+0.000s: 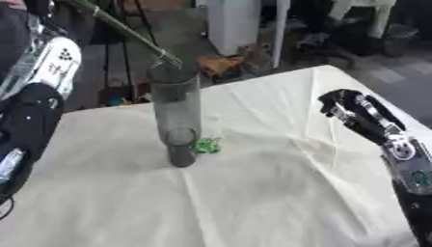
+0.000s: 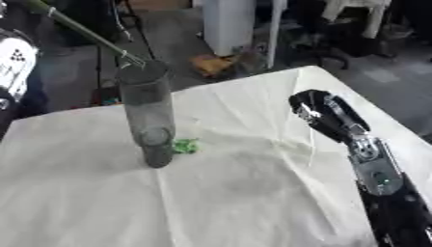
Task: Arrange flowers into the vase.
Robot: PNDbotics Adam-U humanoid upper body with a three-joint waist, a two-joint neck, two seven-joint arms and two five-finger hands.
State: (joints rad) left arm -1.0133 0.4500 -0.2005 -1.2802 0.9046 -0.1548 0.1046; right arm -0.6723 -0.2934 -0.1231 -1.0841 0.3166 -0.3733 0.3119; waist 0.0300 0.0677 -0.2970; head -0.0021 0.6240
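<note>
Standing upright on the cream tablecloth [image 1: 278, 193] is a tall, narrow cylinder vase [image 1: 175, 116] of smoky, see-through glass, its base darker and thicker than its thin walls. The cloth is soft and matte, creased in long folds that fan away from the vase toward the table's near edge.

A slim green flower stem [image 1: 118, 26] slants down from above and to the left of the vase, jointed and straight like a rod, and its lower tip sits right at the vase's rim; whether the tip is inside the mouth or only touching the lip cannot be told. The top of the stem runs out of view at the upper left, where the left arm's black and white casing shows beside the vase; the left hand itself is not visible, so its grip cannot be told.

Just beside the foot of the vase, on its right, lies a small crumpled bright green scrap [image 1: 206, 145], its shape unclear.

Well to the right of the vase, the right hand [image 2: 325, 116] hangs above the cloth, glossy black with silver metal segments, fingers curled inward and holding nothing.
</note>
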